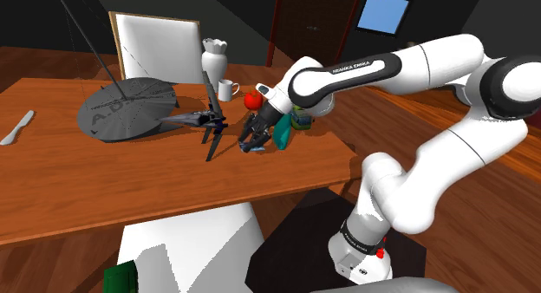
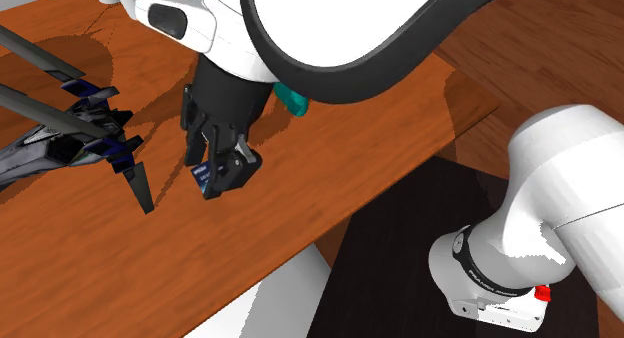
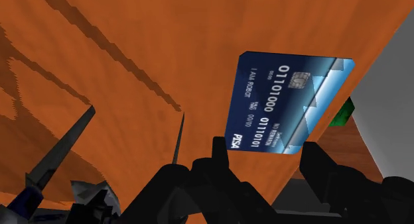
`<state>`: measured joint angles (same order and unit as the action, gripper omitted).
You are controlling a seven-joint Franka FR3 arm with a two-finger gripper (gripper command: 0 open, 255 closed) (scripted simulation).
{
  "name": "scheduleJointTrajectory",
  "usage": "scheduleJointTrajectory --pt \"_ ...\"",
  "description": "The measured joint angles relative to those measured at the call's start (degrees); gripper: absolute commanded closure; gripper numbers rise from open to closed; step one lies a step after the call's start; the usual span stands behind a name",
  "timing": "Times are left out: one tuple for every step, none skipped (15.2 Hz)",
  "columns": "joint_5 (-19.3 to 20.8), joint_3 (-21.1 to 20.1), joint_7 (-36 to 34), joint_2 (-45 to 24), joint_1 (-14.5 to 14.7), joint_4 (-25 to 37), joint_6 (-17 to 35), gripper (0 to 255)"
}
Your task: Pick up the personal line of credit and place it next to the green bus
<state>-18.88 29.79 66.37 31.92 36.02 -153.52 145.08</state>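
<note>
Green bus (image 1: 303, 121) mostly hidden behind arm (image 1: 355, 73).

White mug (image 1: 227, 89), vase (image 1: 213, 59), dark spacecraft (image 1: 192, 120)

The room is dim, with dark walls and one bright blue window (image 1: 384, 9) at the far right. The wooden table (image 1: 87, 187) and the white arm (image 1: 459, 153) are brightly but unevenly lit. Dark shadows fall on the table around the model spacecraft (image 2: 60, 146). In the wrist view, long streaky shadows cross the wood with jagged, stepped edges. Pale glossy bands run across the blue card (image 3: 265, 103). Near and far things look equally sharp.
</note>
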Motion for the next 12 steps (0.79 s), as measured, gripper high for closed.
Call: scheduleJointTrajectory --pt "0.40 -0.43 -0.63 0.36 -0.37 0.54 -0.88 255" --pt "0.66 -0.76 -1.13 0.53 -0.58 1.07 -1.56 255" --pt "1.12 -1.22 -1.77 1.05 -1.02 1.54 -2.51 255" --pt "1.59 -1.60 -2.29 1.64 -1.51 1.84 -3.42 255" --pt "1.89 -2.03 -2.90 1.99 -1.78 2.35 -4.22 255" --pt "2.13 -2.36 -3.39 2.24 -1.98 2.81 -4.90 255" --pt "2.37 -2.61 -3.81 2.42 -2.16 3.41 -5.66 255" --pt "2.62 -2.87 -4.23 2.69 -2.37 3.91 -6.42 255" --pt "2.86 -3.08 -4.61 2.90 -2.57 4.50 -7.21 255" --pt "3.18 -3.49 -5.18 3.38 -2.87 4.92 -8.05 255" --pt "3.26 -3.61 -5.47 3.29 -2.87 5.64 -8.66 255" --pt "3.42 -3.77 -5.72 3.51 -3.01 5.92 -9.15 255"
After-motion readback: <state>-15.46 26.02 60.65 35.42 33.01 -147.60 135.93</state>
